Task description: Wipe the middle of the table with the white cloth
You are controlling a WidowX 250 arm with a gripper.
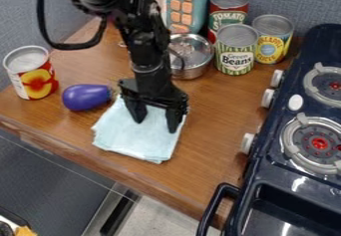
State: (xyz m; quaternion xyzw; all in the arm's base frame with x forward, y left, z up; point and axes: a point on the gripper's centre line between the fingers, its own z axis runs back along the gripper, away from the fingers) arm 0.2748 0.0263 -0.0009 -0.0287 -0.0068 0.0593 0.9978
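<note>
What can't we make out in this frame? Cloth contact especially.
Camera view:
- Cloth: upper part partly hidden behind the gripper.
- Fingertip contact: pressing or just above, unclear from this slant.
- Metal pot: left side hidden by the arm.
- Stove: right side cut off by the edge.
- Yellow-orange item: cut off by the bottom edge, unidentifiable.

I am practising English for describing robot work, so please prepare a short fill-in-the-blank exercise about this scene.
The gripper is ____, with its fingers apart at the white cloth.
The purple eggplant lies between the cloth and a red-and-yellow ____.
Close to the metal pot stands a group of ____ cans.
The stove is on the ____ side of the picture.

Missing words: open; can; three; right.
</note>
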